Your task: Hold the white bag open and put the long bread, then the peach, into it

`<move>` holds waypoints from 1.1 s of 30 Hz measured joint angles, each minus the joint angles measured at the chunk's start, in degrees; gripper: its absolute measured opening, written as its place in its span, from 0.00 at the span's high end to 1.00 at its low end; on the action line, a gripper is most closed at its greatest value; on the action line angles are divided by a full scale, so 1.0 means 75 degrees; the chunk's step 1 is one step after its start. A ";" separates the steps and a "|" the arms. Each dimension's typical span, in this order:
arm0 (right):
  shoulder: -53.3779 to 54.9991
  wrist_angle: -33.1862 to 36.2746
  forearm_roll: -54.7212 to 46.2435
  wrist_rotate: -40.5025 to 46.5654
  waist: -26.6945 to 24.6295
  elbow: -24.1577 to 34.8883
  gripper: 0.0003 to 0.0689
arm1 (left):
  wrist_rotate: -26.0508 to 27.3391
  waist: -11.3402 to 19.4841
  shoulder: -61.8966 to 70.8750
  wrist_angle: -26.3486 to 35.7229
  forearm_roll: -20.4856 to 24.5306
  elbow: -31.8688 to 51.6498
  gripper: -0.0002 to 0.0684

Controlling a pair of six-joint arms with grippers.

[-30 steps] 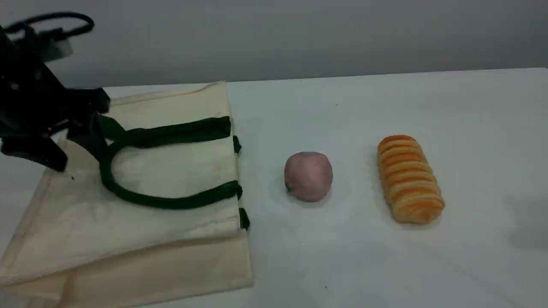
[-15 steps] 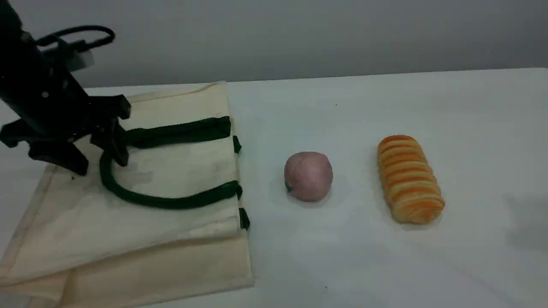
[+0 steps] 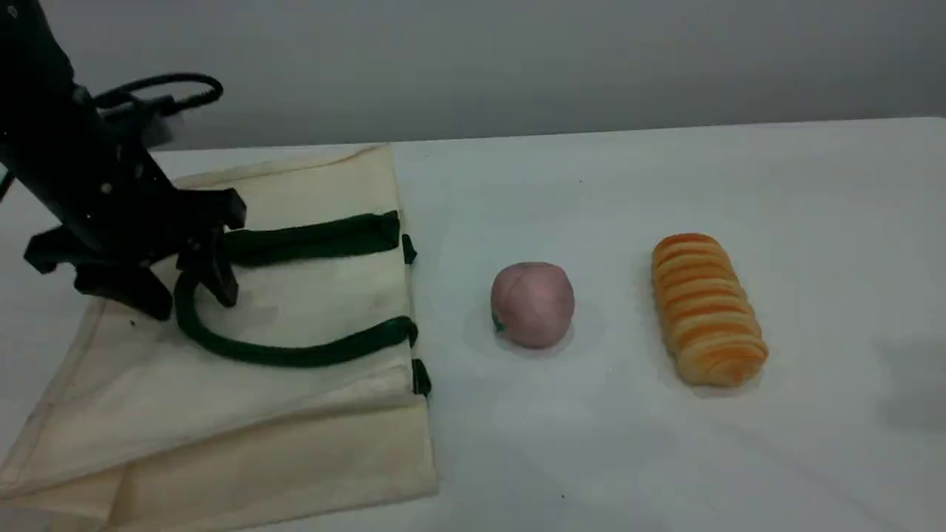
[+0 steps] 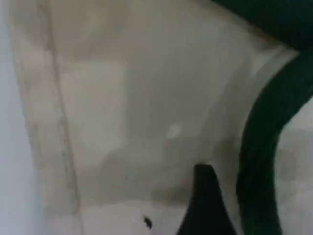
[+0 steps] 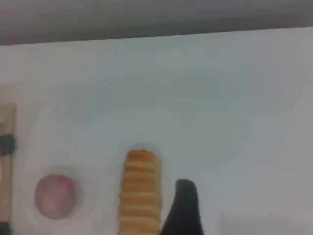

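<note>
The worktop is a pale, plain surface, and everything for the job lies on it.

The bag is the biggest item. It lies flat on the left with its mouth facing right toward the food, still collapsed, so nothing can go in until the top layer is lifted. Its upper handle loops back over the canvas, which puts it within easy reach of the left arm.

The left hand hangs low over the bag with its fingers apart and pointing down, straddling the bend of that handle. In the left wrist view one fingertip sits just beside the green strap, close above the cloth; I cannot tell if it touches. It holds nothing. My reading is that it is lining up to pinch the handle and raise it to open the mouth.

The bread lies well to the right, lengthwise toward the camera, apart from everything else.

The peach sits between bag and bread, near the bag's mouth.

The right hand is out of the scene view; its own camera shows one fingertip above the worktop just right of the bread, gripping nothing and apparently spread wide, probably waiting for the bag to open.
</note>
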 joint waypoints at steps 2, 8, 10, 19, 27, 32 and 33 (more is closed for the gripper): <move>0.0000 0.0000 0.0000 0.0000 0.0000 0.0000 0.19 | 0.0000 0.0000 0.0014 -0.0021 0.0000 0.0000 0.37; 0.0000 0.0000 0.0000 0.0000 0.0000 0.0000 0.19 | 0.0194 0.0000 0.0014 -0.0086 0.0000 0.0000 0.78; 0.0000 0.0000 0.0000 0.0000 0.0000 0.0000 0.19 | 0.0413 0.0000 0.0014 -0.0062 -0.0071 0.0000 0.87; 0.0000 0.0000 0.0000 0.0000 0.0000 0.0000 0.19 | 0.1598 0.0000 -0.0452 0.1583 -0.0193 -0.1149 0.87; 0.0000 0.0355 0.0022 0.0000 0.0000 0.0000 0.19 | 0.2326 0.0000 -0.0907 0.4091 -0.0170 -0.2902 0.87; 0.0097 0.0355 0.0329 0.0023 0.0000 0.0000 0.19 | 0.2531 0.0000 -0.0958 0.5485 -0.0249 -0.3908 0.87; 0.0144 0.0367 0.0420 0.0006 0.0000 0.0000 0.19 | 0.2651 0.0000 -0.0958 0.5712 -0.0373 -0.4098 0.87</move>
